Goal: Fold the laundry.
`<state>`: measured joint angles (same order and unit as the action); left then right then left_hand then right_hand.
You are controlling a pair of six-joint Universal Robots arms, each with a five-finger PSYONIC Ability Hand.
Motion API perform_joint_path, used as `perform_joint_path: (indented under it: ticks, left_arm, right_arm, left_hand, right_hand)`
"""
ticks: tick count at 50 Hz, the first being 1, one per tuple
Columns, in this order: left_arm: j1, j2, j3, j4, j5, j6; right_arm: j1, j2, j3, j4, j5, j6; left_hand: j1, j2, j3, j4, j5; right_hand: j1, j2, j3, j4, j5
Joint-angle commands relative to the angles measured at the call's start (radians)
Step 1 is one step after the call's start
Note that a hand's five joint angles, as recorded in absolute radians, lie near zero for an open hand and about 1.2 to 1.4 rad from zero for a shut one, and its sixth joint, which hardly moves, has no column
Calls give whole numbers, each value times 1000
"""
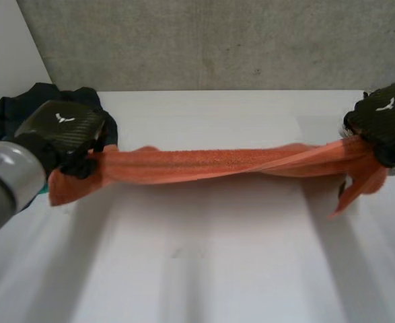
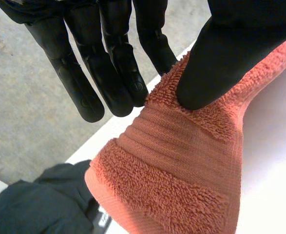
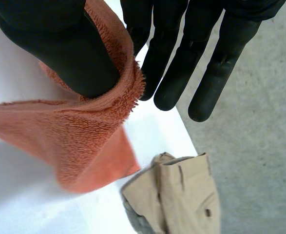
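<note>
tabletop (image 1: 204, 269): white, both arms over it.

towel (image 1: 210, 163): orange terry, bunched lengthwise into a twisted rope and pulled taut from one robot hand to the other, over the tabletop. Flat woven band across the pile near the left-hand end. A short end droops below each hand; the flap under the right hand tapers to a point.

left robot hand (image 1: 66, 131): on the towel's left end. Thumb (image 2: 220, 63) pressed down onto the pile, fingers (image 2: 113, 73) near straight and running behind the towel edge, so the cloth is pinched between thumb and fingers.

right robot hand (image 1: 385, 121): on the towel's right end. Same grip: towel edge wraps over the thumb (image 3: 60, 53) and is nipped against the nearest finger; the other fingers (image 3: 201, 73) are straight and spread, clear of the cloth.

dark garment (image 1: 9, 111): crumpled heap just behind the left hand, at the tabletop edge.

beige trousers (image 3: 181, 195): past the right hand's fingertips, at the tabletop edge, apart from the towel.

markings: small white winged logo (image 1: 64, 119) on the back of each hand. White tag (image 2: 104, 219) on the dark garment, print too small to read.
</note>
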<state>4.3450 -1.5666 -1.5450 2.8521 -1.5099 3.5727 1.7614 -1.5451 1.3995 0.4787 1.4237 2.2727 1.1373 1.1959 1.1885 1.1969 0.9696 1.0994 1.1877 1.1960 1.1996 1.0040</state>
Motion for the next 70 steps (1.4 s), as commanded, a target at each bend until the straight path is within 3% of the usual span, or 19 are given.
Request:
perform_joint_path:
  ticks: [1,9,14,21,23,26,30,37,48,56,61,66,70]
  left_arm:
    - [-2,14,3,-151,4,23]
    - [-1,-269,54,9,-7,26]
    - [-2,-479,232,82,-19,29]
    - [-34,-636,721,125,-96,84]
    - [-48,-648,889,189,-102,81]
    - [-48,-645,1003,269,-108,80]
    - [-53,-619,1031,397,-121,80]
    - [-51,-549,841,401,-124,74]
    - [-41,-513,353,435,-118,25]
    - [-45,-546,191,504,-115,8]
    - [-47,-552,152,506,-115,8]
    - [-44,-544,131,509,-113,8]
    - [-39,-536,117,512,-113,8]
  right_arm:
    - [3,-26,-10,97,-22,-131]
    - [13,215,4,41,-12,-137]
    - [10,345,-75,-66,-12,-127]
    - [16,444,-272,-372,26,-122]
    - [18,439,-333,-526,35,-117]
    - [18,409,-356,-769,29,-88]
    - [20,360,-324,-937,12,-41]
    - [15,344,-277,-814,-95,-19]
    - [3,433,-159,-523,-118,59]
    - [-69,580,-51,-514,-118,259]
    - [-129,600,-31,-511,-114,412]
    - [-186,603,-20,-509,-109,507]
    - [-232,602,-20,-476,-112,528]
  left_hand:
    - [259,200,208,199,252]
    - [259,200,208,199,252]
    - [259,200,208,199,252]
    - [259,200,208,199,252]
    - [259,200,208,199,252]
    - [259,200,208,199,252]
    - [259,200,208,199,252]
    - [259,200,208,199,252]
    - [259,200,208,199,252]
    - [259,200,208,199,252]
    - [259,200,208,199,252]
    - [259,200,208,199,252]
    - [259,200,208,199,252]
  right_hand:
    - [297,209,200,197,218]
    - [297,209,200,197,218]
    - [297,209,200,197,218]
    - [297,209,200,197,218]
    - [297,209,200,197,218]
    - [297,209,200,197,218]
    - [297,209,200,197,218]
    - [297,209,200,197,218]
    - [297,209,200,197,218]
    - [297,209,200,197,218]
    - [297,209,200,197,218]
    - [-104,-192,-200,-204,-183]
    - [-157,-245,-254,-257,-236]
